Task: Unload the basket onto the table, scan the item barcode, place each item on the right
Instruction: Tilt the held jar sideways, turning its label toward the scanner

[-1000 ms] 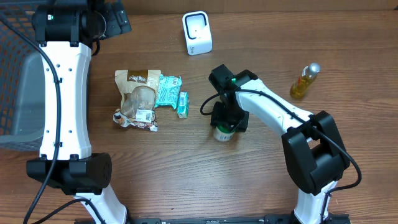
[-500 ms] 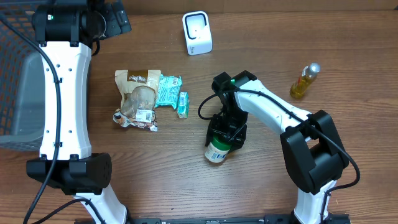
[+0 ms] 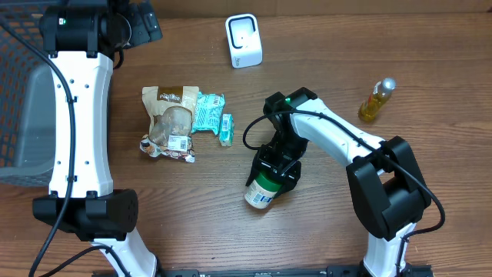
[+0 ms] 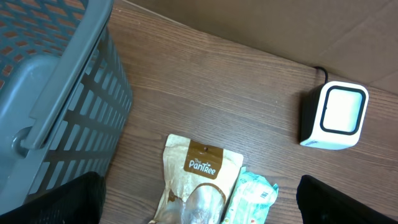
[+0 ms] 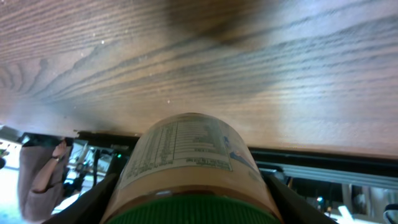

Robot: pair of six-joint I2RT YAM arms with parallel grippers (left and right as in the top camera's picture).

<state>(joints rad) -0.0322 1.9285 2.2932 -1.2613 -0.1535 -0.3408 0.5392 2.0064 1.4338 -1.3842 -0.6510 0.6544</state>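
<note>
A jar with a green lid and a white printed label is tilted on its side off the table, lid end inside my right gripper. The right wrist view shows the jar filling the gap, with a finger pressed against each flank and its nutrition label facing up. The white barcode scanner stands at the back of the table, far from the jar. My left gripper is open and empty, high over the back left, with the scanner to its right.
A brown PanTree pouch, a teal packet and a small teal item lie left of centre. A yellow oil bottle stands at the right. A grey basket sits at the left edge.
The right gripper has lifted the jar from standing on the table, tipped it onto its side and carried it toward the front left. The left arm has not moved.
</note>
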